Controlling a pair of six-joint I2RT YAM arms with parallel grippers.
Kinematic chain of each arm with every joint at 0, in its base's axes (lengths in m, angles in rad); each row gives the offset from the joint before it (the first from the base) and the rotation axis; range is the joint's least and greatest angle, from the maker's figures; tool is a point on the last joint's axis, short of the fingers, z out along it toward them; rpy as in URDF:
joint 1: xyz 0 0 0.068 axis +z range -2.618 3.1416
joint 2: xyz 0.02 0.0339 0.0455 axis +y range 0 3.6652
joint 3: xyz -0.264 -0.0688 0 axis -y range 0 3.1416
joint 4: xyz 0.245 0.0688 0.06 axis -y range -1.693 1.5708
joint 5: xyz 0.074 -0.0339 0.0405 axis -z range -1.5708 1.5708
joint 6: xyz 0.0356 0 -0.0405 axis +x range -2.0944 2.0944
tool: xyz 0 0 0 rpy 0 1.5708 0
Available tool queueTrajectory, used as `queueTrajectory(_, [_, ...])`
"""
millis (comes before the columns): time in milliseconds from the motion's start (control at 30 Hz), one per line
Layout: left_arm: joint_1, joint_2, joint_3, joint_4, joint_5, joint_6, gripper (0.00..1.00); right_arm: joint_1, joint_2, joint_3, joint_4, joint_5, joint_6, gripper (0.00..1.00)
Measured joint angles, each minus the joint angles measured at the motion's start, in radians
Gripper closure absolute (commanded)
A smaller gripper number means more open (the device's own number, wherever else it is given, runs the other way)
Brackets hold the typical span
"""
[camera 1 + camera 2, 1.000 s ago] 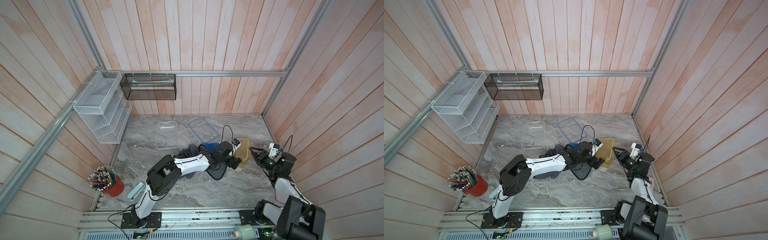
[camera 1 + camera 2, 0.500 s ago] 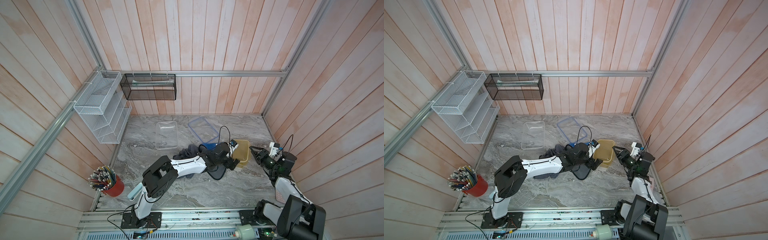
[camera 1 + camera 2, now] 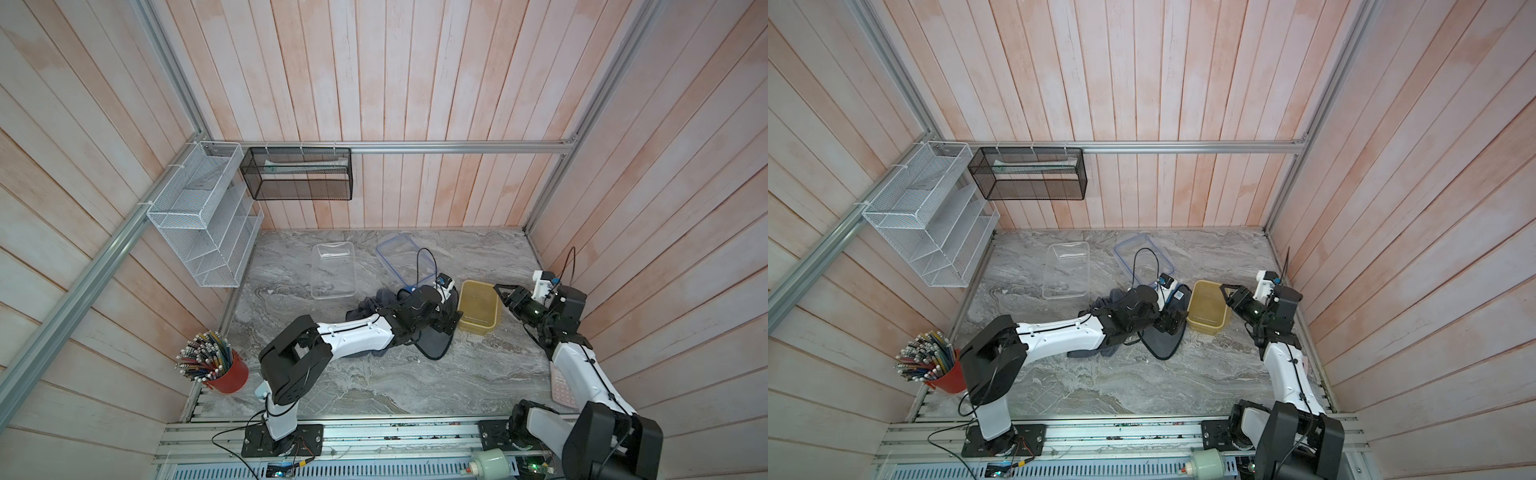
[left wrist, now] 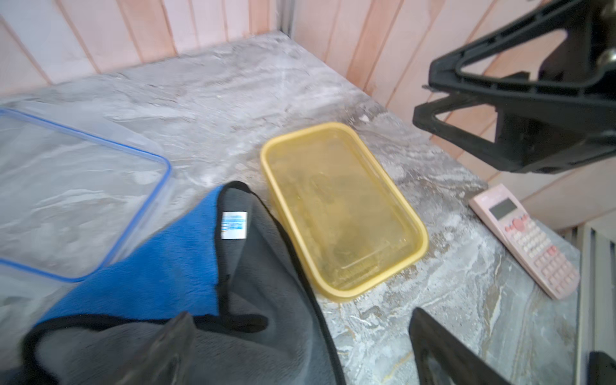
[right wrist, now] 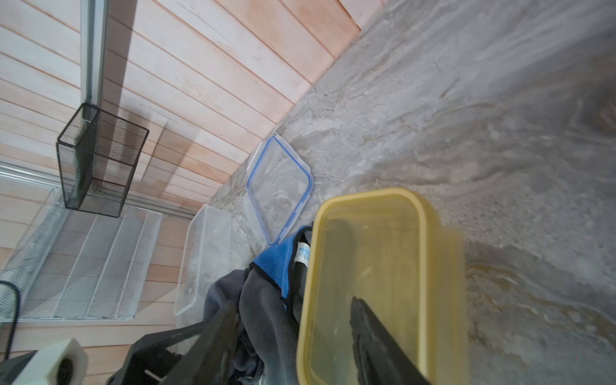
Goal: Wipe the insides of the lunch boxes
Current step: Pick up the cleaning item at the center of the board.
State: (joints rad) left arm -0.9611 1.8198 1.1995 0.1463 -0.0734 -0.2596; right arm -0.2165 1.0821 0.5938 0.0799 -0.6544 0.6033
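Your left claw (image 4: pixel 300 313) stood wide open with nothing between its jaws, low over a crumpled grey-and-blue fleece cloth with black edging (image 4: pixel 260 300) near the middle of the grey marbled tabletop (image 3: pixel 395 386). Your right claw (image 4: pixel 423 96) was parted too and gripped nothing. The left wrist view showed it in the air, clear of the rim of the small translucent amber-yellow plastic tub (image 4: pixel 340 206). The right wrist view, blurred, put one finger (image 5: pixel 376 340) over that tub's inside and the other outside its long wall, above the cloth. From that view alone you could not tell whether it touched.

In both top views the amber tub (image 3: pixel 478 307) sat upright and open near the right edge of the tabletop, with the cloth just beside it. The larger clear colourless plastic tub (image 3: pixel 333 270) sat left of centre toward the far edge, well apart from both claws. The right wrist view caught it (image 5: pixel 203 260); the left wrist view did not. The flat clear lid with a blue rim (image 4: pixel 66 193) lay between the two tubs, its corner touching the cloth's blue part.

Only the left wrist view showed the pink calculator (image 4: pixel 526 240) whole, by the right edge. In a top view your right arm hid most of it (image 3: pixel 563 388). Only the top views showed the red cup of pencils (image 3: pixel 942 374) at the near left corner.
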Motion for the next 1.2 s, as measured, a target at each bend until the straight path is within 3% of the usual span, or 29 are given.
queueTrajectory(233, [0.085, -0.193, -0.148, 0.041, -0.126, -0.068, 0.00, 0.264, 0.104, 0.174, -0.174, 0.231, -0.190, 0.41])
queueTrajectory(600, [0.251, -0.530, -0.411, 0.045, -0.286, -0.245, 0.00, 0.635, 0.460, 0.422, -0.383, 0.500, -0.389, 0.37])
queueTrajectory(767, [0.306, -0.633, -0.470, 0.013, -0.306, -0.281, 0.00, 0.753, 0.639, 0.517, -0.457, 0.584, -0.425, 0.35])
queueTrajectory(933, [0.313, -0.671, -0.476, -0.014, -0.307, -0.287, 0.00, 0.788, 0.761, 0.557, -0.500, 0.644, -0.440, 0.33])
queueTrajectory(1033, [0.313, -0.674, -0.476, -0.023, -0.307, -0.287, 0.00, 0.792, 0.777, 0.571, -0.504, 0.657, -0.444, 0.44])
queueTrajectory(1133, [0.314, -0.674, -0.477, -0.028, -0.307, -0.287, 0.00, 0.792, 0.800, 0.586, -0.503, 0.673, -0.443, 0.76])
queueTrajectory(1200, [0.315, -0.674, -0.477, -0.028, -0.306, -0.287, 0.00, 0.792, 0.802, 0.589, -0.495, 0.674, -0.442, 0.92])
